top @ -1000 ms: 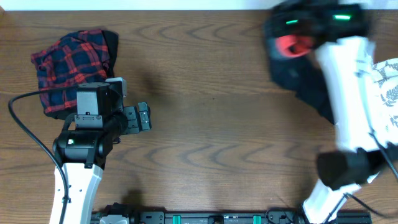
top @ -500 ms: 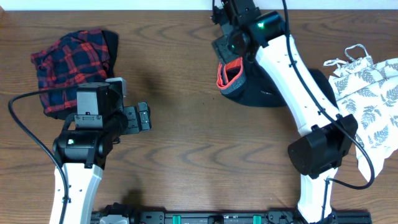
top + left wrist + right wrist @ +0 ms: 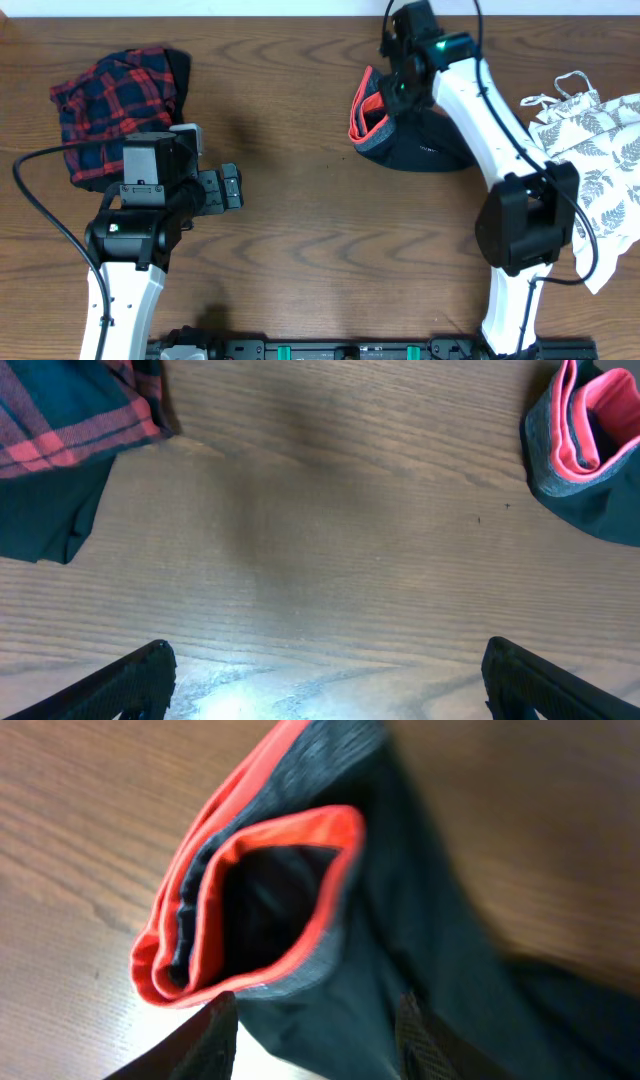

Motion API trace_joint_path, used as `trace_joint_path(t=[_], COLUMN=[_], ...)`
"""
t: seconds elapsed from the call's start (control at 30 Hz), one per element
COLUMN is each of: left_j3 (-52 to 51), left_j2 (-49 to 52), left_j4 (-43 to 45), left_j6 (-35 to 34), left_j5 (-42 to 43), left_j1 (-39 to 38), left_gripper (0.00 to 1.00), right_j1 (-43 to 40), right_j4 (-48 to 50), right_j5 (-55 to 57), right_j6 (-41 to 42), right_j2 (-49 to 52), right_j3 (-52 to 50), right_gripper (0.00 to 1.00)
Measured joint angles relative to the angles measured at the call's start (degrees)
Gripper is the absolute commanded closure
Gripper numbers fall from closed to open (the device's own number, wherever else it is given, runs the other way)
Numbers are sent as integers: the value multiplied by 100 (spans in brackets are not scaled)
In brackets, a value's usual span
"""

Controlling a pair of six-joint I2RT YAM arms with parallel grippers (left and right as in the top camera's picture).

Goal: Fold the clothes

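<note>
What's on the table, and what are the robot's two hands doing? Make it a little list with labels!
table: brown wood
leggings: black, grey-and-coral waistband, bunched, far side, right of middle
plaid piece: red and navy, crumpled, far left
leaf-print top: white, at the right edge
left gripper: open, over bare wood, holding nothing
right gripper: fingers apart, close over the leggings' waistband
folding: none of the three looks folded yet

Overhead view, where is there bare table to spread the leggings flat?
The wide middle of the table, between the plaid garment and the black leggings, is bare. The right end is crowded: leggings, right arm, leaf-print top.
</note>
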Motion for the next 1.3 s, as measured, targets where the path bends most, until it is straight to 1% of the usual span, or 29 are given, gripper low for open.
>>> trace_joint_path(t=[0.13, 0.2, 0.27, 0.37, 0.63, 0.67, 0.7, 0.77, 0.8, 0.93, 1.1, 1.2, 1.3], left_j3=[0, 0, 0, 0, 0, 0, 0, 0, 0, 0, 0, 0, 0], left_j2=[0, 0, 0, 0, 0, 0, 0, 0, 0, 0, 0, 0, 0], left_j4=[-2, -4, -4, -4, -20, -20, -20, -22, -22, -24, -24, -22, -22], left_j6=[0, 0, 0, 2, 0, 0, 0, 0, 0, 0, 0, 0, 0], left_j5=[0, 0, 0, 0, 0, 0, 0, 0, 0, 0, 0, 0, 0], left_j1=[0, 0, 0, 0, 0, 0, 0, 0, 0, 0, 0, 0, 0], left_gripper=[2, 2, 2, 2, 2, 2, 2, 2, 2, 2, 2, 2, 2], right_j1=[7, 22, 33, 33, 83, 109, 142, 197, 219, 249, 315, 494, 881], right_j4=[323, 452, 553, 699, 903, 929, 944, 970, 973, 970, 986, 1001, 1102], right_j5=[-337, -345, -221, -61, 90, 105, 107, 127, 140, 149, 168, 116, -101], right_j6=[94, 208, 352, 531, 769, 793, 833, 916, 979, 1185, 1202, 1130, 1016], right_j2=[140, 153, 153, 153, 188, 210, 254, 387, 459, 684, 581, 339, -66], right_j3=[-435, -542, -581, -629, -706, -706, -706, -706, -706, -734, -745, -743, -732], right_gripper=[45, 45, 47, 52, 53, 56, 64, 93, 99, 99, 99, 99, 99])
